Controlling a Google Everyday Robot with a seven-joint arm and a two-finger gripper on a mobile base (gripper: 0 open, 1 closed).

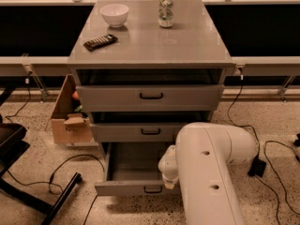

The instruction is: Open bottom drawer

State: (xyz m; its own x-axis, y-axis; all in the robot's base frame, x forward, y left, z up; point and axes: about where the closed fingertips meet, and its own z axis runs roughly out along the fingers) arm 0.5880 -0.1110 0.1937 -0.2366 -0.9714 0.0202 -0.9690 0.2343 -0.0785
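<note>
Pulling straight back along the runners is what this step wants, and the big white arm (211,172) in the foreground is placed for it, reaching in at the right front of the cabinet (84,97). Under the worktop (187,46) the top and middle fronts sit further back. The bottom drawer (129,187) (the lowest of the three) stands well out over the floor with its bare grey inside showing. By my reading the job is most of the way done.

The claw (168,181) sits at that drawer's front edge, just right of the small black handle (153,189). It is mostly hidden by the arm, so I cannot tell whether it is open or closed, but it is not gripping the handle.

To finish well, I would draw level and square, without lifting or twisting, since a pull from off to one side could skew the drawer on its runners. I would also ease off before the drawer reaches its stop, so it is not jerked or dragged free.
</note>
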